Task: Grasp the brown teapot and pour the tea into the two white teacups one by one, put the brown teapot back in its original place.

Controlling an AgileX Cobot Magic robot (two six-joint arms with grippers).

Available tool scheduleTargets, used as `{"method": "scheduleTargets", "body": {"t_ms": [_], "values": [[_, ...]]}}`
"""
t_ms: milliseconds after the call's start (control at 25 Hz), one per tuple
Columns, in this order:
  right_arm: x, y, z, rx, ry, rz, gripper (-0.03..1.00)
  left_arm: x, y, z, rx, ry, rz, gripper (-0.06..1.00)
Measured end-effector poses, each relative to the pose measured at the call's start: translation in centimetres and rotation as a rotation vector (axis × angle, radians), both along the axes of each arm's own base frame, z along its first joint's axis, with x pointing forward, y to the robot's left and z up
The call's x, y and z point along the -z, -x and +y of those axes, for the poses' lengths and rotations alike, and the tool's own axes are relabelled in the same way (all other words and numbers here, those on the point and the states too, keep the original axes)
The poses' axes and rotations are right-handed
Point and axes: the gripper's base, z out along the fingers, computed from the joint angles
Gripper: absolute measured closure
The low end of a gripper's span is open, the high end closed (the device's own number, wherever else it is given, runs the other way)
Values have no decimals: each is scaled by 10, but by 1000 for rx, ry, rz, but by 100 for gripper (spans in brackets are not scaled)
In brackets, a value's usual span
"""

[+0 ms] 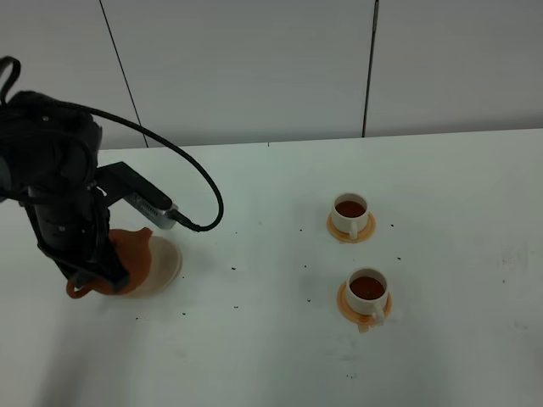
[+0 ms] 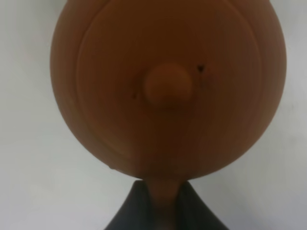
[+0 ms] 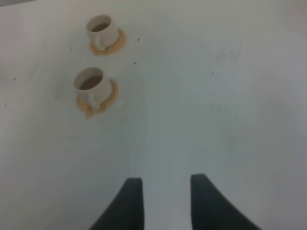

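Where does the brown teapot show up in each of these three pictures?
High camera: the brown teapot is far left, held above its pale plate, partly behind the left arm.
Left wrist camera: it fills the picture, seen from above, handle in the left gripper.
Right wrist camera: not in it.
Shared landmark: the white table.

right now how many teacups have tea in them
2. One white teacup sits on its orange saucer farther back on the table; the other white teacup sits on its orange saucer nearer the front. Both hold dark tea. None looks hidden.
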Motion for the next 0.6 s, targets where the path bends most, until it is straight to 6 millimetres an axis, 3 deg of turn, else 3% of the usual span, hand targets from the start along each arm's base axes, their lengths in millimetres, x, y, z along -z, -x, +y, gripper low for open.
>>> {"method": "scheduleTargets", "body": {"t_ms": [360,600], "values": [[0,0,0,-1,-1,0,73,1,-6,7,-159,34,-91,78],[0,0,0,-1,-2,0,73,13,-10,6,-222,86,-95,78]]}}
